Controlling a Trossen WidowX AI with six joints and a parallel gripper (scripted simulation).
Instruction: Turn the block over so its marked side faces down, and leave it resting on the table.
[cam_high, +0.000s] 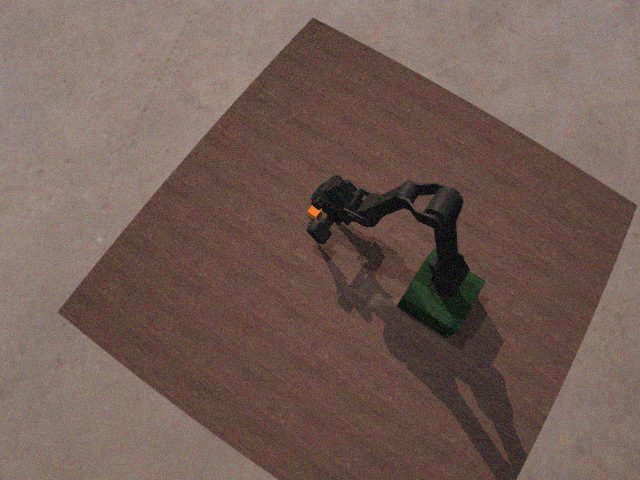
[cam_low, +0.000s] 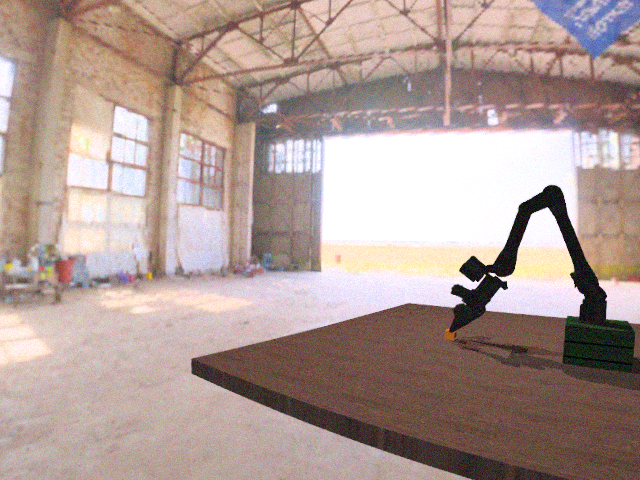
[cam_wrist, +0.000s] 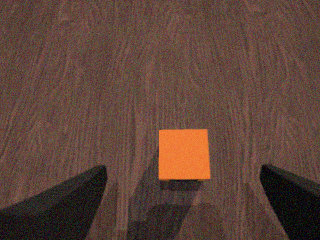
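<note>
An orange block (cam_high: 313, 211) (cam_low: 449, 335) (cam_wrist: 184, 154) rests on the brown wooden table (cam_high: 206, 289) (cam_low: 361, 382) (cam_wrist: 150, 60). Its plain orange top face shows in the wrist view. A thin dark strip shows along the edge nearest the wrist camera, on the side that faces the arm, where the dark mark is seen very obliquely. The underside is hidden. My gripper (cam_wrist: 183, 172) is open and empty. It slants down over the block, with one finger well to the left and one well to the right of it in the wrist view, neither touching it.
The arm stands on a green base block (cam_high: 429, 304) (cam_low: 598, 343) on the table, to the right of the orange block in the top and exterior views. The arm's shadows fall across the table. The table's edges are well away from the block.
</note>
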